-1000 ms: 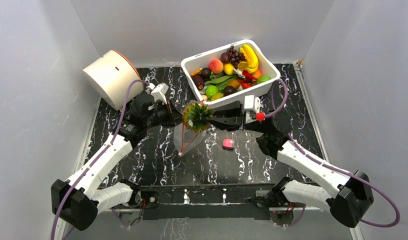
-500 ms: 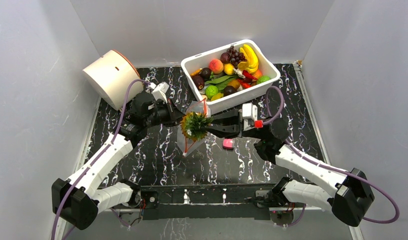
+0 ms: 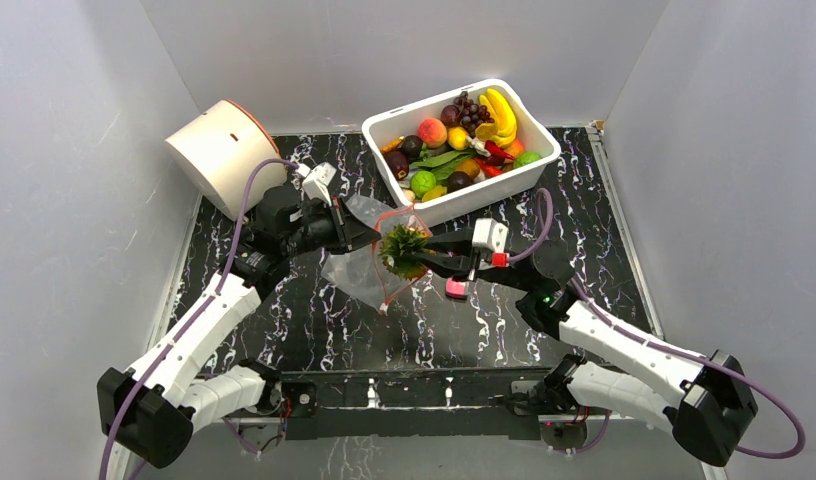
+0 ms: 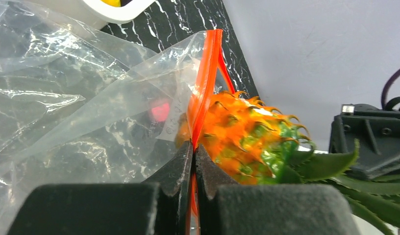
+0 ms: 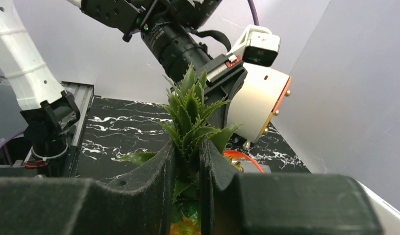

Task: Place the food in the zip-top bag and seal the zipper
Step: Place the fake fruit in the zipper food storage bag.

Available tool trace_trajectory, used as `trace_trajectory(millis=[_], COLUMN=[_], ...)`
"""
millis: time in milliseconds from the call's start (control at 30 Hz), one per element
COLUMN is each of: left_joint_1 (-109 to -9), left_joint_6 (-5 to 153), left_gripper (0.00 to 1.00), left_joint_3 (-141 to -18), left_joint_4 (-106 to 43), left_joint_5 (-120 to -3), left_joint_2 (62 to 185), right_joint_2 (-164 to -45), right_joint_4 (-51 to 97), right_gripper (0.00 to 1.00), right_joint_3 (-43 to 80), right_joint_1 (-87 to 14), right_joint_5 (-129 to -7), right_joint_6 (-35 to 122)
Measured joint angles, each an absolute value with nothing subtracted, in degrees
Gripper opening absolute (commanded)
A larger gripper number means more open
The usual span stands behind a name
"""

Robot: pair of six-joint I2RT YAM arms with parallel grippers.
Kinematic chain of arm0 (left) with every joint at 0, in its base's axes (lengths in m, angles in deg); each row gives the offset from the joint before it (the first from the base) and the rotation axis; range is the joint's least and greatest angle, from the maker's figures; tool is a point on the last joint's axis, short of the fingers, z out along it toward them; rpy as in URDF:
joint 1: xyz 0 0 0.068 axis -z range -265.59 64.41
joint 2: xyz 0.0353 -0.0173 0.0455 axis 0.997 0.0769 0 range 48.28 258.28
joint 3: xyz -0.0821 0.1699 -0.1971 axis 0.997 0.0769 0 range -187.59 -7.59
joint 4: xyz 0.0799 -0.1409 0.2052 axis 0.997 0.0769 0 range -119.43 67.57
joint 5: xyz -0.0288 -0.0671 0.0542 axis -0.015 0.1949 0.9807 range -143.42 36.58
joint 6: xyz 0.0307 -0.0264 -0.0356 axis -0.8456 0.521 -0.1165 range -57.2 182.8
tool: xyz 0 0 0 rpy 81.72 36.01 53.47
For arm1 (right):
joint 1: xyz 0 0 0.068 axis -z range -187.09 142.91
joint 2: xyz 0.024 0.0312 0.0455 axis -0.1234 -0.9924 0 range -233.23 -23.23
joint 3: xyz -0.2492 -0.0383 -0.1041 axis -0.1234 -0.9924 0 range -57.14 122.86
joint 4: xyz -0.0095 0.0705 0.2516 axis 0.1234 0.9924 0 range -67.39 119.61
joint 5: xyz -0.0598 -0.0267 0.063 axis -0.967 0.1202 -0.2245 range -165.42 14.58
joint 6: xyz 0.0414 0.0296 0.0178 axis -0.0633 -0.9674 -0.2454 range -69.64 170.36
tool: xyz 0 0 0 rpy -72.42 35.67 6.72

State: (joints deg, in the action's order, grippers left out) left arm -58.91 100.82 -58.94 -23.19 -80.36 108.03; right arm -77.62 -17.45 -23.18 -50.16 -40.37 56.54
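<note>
Above the table [image 3: 284, 322], left hand [image 4: 193, 147] pinches the zipper [image 4: 204, 88]; right hand [image 5: 188, 149] grips the pineapple [image 4: 235, 132] by its crown.

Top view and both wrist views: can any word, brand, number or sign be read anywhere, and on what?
None can be read in any view.
Clear floppy zip-top bag, beside its red-orange zipper strip: faint marks, too blurred to read.
White rectangular plastic bin: no label shows.
</note>
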Motion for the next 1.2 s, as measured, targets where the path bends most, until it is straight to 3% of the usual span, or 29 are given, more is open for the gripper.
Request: trace_trajectory(millis=[567,1200], left_joint_1=[-58.91,-58.91], left_joint_6=[106.44,112.62], left_gripper=[0.00,0.00], left_joint_3=[-58.94,-58.63], left_joint_4=[-27.69,-33.50], left_joint_5=[-84.14,-88.86], left_joint_2=[108.03,107.96], right_joint_2=[-79.87,-79.06], right_joint_4=[-37.82,-37.73], right_gripper=[0.02,0.02], right_joint_3=[-28.47,-33.63], right_joint_1=[-50.16,-50.16], right_joint_5=[-42.69,-43.14], right_joint_6=[45.81,52.01])
